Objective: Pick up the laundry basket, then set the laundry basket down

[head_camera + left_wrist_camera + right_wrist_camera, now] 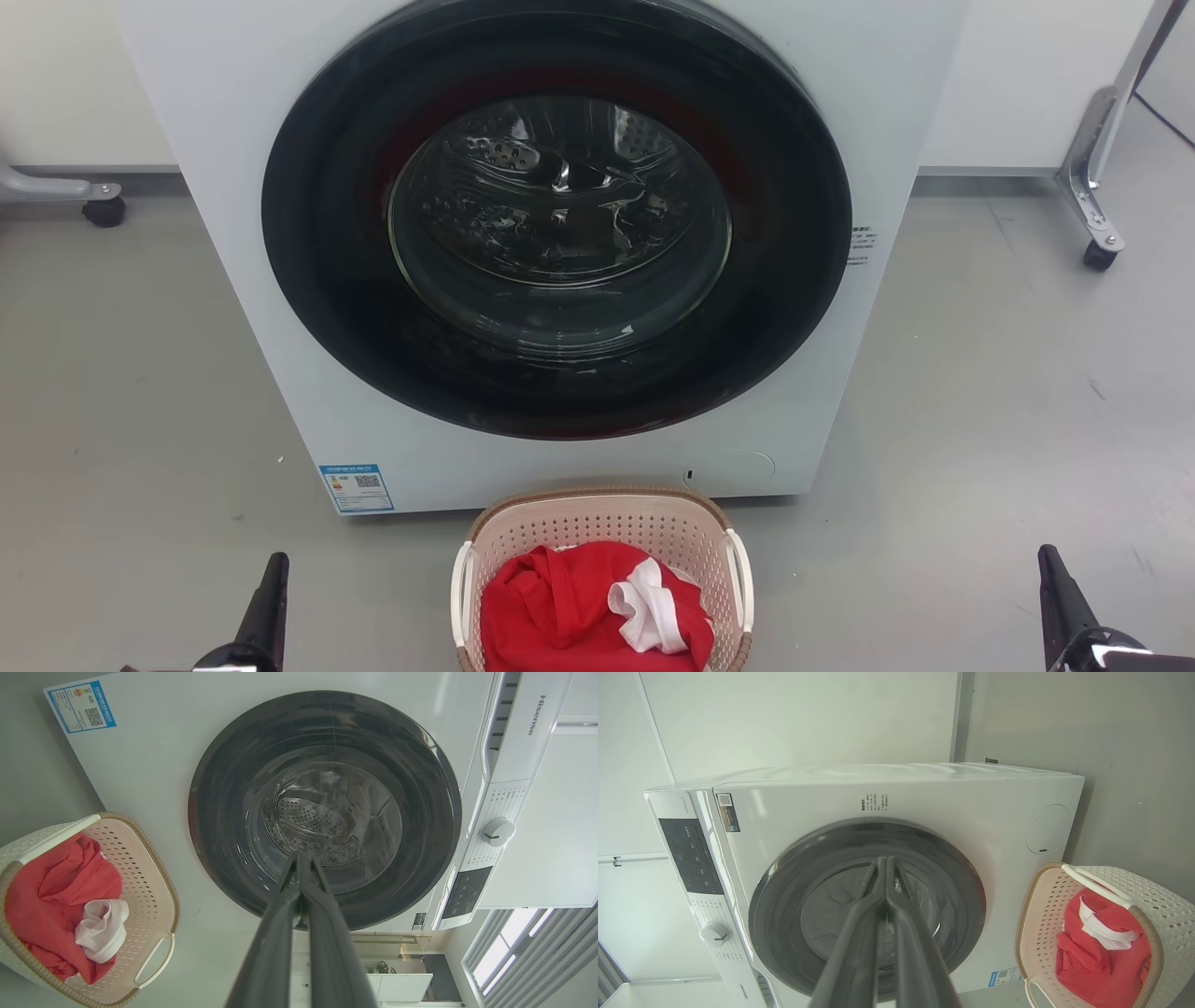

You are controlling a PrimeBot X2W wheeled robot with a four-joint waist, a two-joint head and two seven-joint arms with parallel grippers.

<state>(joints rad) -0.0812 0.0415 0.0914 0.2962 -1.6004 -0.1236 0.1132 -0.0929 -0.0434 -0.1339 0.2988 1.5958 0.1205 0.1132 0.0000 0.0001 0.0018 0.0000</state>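
The laundry basket, holding red and white cloth, stands on the floor just in front of the washing machine, while the left tool and right tool face the machine's door, each pinched together on nothing.

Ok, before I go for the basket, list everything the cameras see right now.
washing machine: 1, white with dark round door, straight ahead
label: 1, blue, washer's lower left corner
laundry basket: 1, cream-pink, brown rim, floor before washer
garment: 1, red, inside the basket
cloth: 1, white, on the red garment
caster legs: 2, grey, floor far left and right
left gripper: 1, dark, shut, lower left
right gripper: 1, dark, shut, lower right
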